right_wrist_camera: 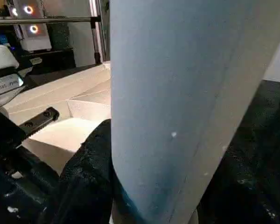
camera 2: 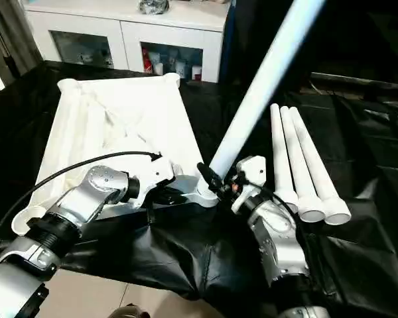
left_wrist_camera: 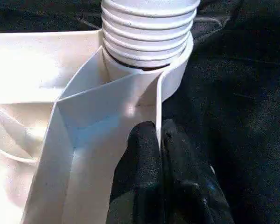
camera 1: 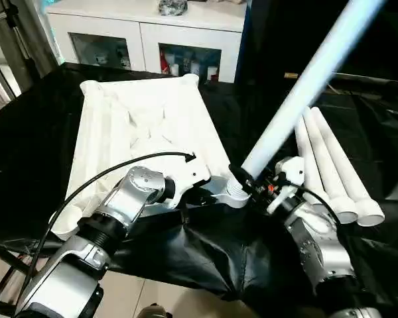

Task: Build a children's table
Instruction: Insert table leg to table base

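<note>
White plastic tabletop (camera 1: pixel 152 126) lies underside up on the black-draped work table (camera 1: pixel 26 152), ribs showing, long axis running from the near edge toward the far cabinet (camera 1: pixel 146 40). The near-right corner socket (left_wrist_camera: pixel 175 77) is the working point.

Right gripper (camera 1: pixel 252 182) is clamped on the held leg (camera 1: pixel 298 93) just above its threaded end (left_wrist_camera: pixel 147 30). In the left wrist view that ribbed end sits in the mouth of the socket with several threads above the rim. The leg's long axis rises from the socket up and to the far right, tilted rather than square to the tabletop.

Left gripper (left_wrist_camera: pixel 161 144) pinches the thin side wall (left_wrist_camera: pixel 157 107) of the tabletop just left of the socket, one finger on each face, and steadies the part. The left arm is therefore the nearer to the socket; the right carries the leg.

Judgement: the next move depends on bringing the leg's axis in line with the socket bore before turning, otherwise the threads may cross.

Three spare legs (camera 1: pixel 331 165) lie side by side on the drape to the right, flared ends near.

No legible brand, label or writing appears on the table parts.
</note>
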Motion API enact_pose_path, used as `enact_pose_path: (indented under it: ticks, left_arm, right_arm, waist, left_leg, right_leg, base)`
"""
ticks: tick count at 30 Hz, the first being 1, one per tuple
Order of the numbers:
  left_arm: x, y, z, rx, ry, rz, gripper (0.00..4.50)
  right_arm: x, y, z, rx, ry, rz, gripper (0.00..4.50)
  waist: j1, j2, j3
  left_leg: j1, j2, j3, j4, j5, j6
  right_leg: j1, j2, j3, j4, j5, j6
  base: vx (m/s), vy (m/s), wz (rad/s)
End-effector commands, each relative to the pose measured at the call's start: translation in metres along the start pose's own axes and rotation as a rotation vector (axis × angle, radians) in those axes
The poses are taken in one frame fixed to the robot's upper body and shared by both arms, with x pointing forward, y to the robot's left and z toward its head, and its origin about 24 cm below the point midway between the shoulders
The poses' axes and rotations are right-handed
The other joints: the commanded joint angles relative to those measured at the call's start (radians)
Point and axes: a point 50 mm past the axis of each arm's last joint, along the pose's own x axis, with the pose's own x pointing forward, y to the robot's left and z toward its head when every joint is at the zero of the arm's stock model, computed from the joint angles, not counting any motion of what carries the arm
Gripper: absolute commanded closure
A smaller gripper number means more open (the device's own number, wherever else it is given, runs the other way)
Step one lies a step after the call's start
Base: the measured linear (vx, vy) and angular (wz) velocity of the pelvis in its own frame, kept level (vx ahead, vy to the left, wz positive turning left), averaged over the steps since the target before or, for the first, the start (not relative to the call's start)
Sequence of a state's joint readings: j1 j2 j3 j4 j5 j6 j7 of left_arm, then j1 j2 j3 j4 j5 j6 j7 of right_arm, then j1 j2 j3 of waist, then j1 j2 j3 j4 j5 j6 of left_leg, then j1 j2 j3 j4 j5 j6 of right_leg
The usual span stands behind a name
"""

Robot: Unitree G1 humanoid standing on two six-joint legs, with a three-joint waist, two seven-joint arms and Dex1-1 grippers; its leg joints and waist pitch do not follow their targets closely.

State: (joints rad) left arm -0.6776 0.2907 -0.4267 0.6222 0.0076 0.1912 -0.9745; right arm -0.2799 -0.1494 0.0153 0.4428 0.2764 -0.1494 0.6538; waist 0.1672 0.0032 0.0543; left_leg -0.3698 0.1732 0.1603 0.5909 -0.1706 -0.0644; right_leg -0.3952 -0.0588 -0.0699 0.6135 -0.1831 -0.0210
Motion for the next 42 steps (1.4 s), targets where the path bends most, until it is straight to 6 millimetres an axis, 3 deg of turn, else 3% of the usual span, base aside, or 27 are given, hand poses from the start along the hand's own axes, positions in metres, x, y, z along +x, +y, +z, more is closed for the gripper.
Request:
enact_pose_path:
  ticks: [1, 7, 11, 17, 18, 23, 25, 26, 29, 30, 31, 36, 42]
  left_arm:
    - [-0.017, 0.019, 0.013, 0.025, -0.048, 0.109, 4.50]
    - [-0.015, 0.017, 0.013, 0.035, -0.043, 0.088, 4.50]
    - [-0.014, 0.015, 0.014, 0.056, -0.041, 0.054, 4.50]
    - [-0.012, 0.013, 0.016, 0.076, -0.034, 0.020, 4.50]
    - [-0.012, 0.013, 0.016, 0.078, -0.033, 0.017, 4.50]
    - [-0.010, 0.010, 0.017, 0.082, -0.034, 0.011, 4.50]
    - [-0.010, 0.010, 0.017, 0.082, -0.036, 0.009, 4.50]
    - [-0.009, 0.009, 0.017, 0.081, -0.037, 0.005, 4.50]
    - [-0.008, 0.006, 0.017, 0.079, -0.042, -0.004, 4.50]
    - [-0.008, 0.005, 0.017, 0.078, -0.044, -0.007, 4.50]
    - [-0.008, 0.004, 0.017, 0.078, -0.045, -0.011, 4.50]
    - [-0.010, -0.001, 0.015, 0.085, -0.049, -0.040, 4.50]
    - [-0.015, -0.004, 0.016, 0.106, -0.061, -0.065, 4.50]
  right_arm:
    - [-0.028, -0.017, -0.031, 0.005, 0.195, -0.087, 2.59]
    - [-0.028, -0.013, -0.030, -0.012, 0.246, -0.012, 2.59]
    - [-0.020, -0.015, -0.023, -0.021, 0.283, 0.032, 2.59]
    - [0.000, -0.022, -0.003, -0.076, 0.317, 0.122, 2.59]
    - [0.003, -0.023, 0.001, -0.095, 0.343, 0.158, 2.59]
    - [0.009, -0.022, 0.006, -0.132, 0.427, 0.268, 2.59]
    - [0.010, -0.021, 0.006, -0.142, 0.444, 0.300, 2.59]
    - [0.011, -0.021, 0.005, -0.143, 0.463, 0.322, 2.59]
    - [0.011, -0.022, 0.002, -0.143, 0.503, 0.361, 2.59]
    - [0.011, -0.022, 0.001, -0.141, 0.510, 0.373, 2.59]
    - [0.010, -0.022, 0.001, -0.139, 0.516, 0.383, 2.59]
    - [0.008, -0.020, -0.004, -0.130, 0.535, 0.447, 2.59]
    - [0.005, -0.017, -0.008, -0.113, 0.533, 0.511, 2.59]
  waist:
    - [-0.002, 0.006, -0.059]
    - [-0.004, 0.007, -0.056]
    - [-0.005, 0.016, -0.059]
    - [-0.013, 0.013, -0.058]
    - [-0.017, 0.008, -0.057]
    - [-0.022, 0.007, -0.061]
    - [-0.022, 0.007, -0.061]
    - [-0.022, 0.002, -0.061]
    - [-0.020, 0.004, -0.061]
    - [-0.021, -0.006, -0.060]
    - [-0.019, -0.002, -0.060]
    - [-0.025, -0.007, -0.046]
    - [-0.025, -0.011, -0.039]
  left_leg:
    - [0.012, 0.060, -0.024, -0.086, -0.334, 0.010]
    - [0.015, 0.062, -0.026, -0.088, -0.356, 0.011]
    - [0.016, 0.063, -0.027, -0.088, -0.352, 0.008]
    - [0.015, 0.060, -0.024, -0.086, -0.352, 0.006]
    - [0.014, 0.060, -0.024, -0.087, -0.347, 0.008]
    - [0.010, 0.060, -0.022, -0.083, -0.295, 0.019]
    - [0.011, 0.061, -0.019, -0.080, -0.290, 0.023]
    - [0.011, 0.060, -0.018, -0.079, -0.284, 0.026]
    - [0.011, 0.061, -0.018, -0.079, -0.276, 0.030]
    - [0.010, 0.062, -0.017, -0.079, -0.274, 0.032]
    - [0.011, 0.062, -0.017, -0.079, -0.273, 0.033]
    - [0.008, 0.062, -0.016, -0.083, -0.279, 0.045]
    - [0.010, 0.063, -0.015, -0.087, -0.266, 0.056]
  right_leg:
    - [0.039, -0.106, 0.057, -0.096, -0.371, -0.153]
    - [0.037, -0.107, 0.057, -0.104, -0.424, -0.137]
    - [0.038, -0.105, 0.057, -0.100, -0.392, -0.144]
    - [0.040, -0.104, 0.056, -0.099, -0.375, -0.160]
    - [0.042, -0.102, 0.055, -0.099, -0.382, -0.160]
    - [0.045, -0.101, 0.055, -0.091, -0.325, -0.171]
    - [0.043, -0.101, 0.056, -0.091, -0.306, -0.179]
    - [0.044, -0.101, 0.055, -0.090, -0.307, -0.182]
    - [0.044, -0.103, 0.055, -0.090, -0.312, -0.184]
    - [0.045, -0.104, 0.055, -0.089, -0.321, -0.183]
    - [0.044, -0.104, 0.055, -0.090, -0.328, -0.181]
    - [0.038, -0.103, 0.057, -0.094, -0.351, -0.172]
    - [0.036, -0.103, 0.058, -0.093, -0.327, -0.181]
  base:
    - [0.000, 0.000, 0.00]
    - [0.000, 0.000, 0.00]
    - [0.000, 0.000, 0.00]
    - [0.000, 0.000, 0.00]
    - [0.000, 0.000, 0.00]
    - [0.000, 0.000, 0.00]
    - [0.000, 0.000, 0.00]
    - [0.000, 0.000, 0.00]
    - [0.000, 0.000, 0.00]
    - [0.000, 0.000, 0.00]
    - [0.000, 0.000, 0.00]
    - [0.000, 0.000, 0.00]
    - [0.000, 0.000, 0.00]
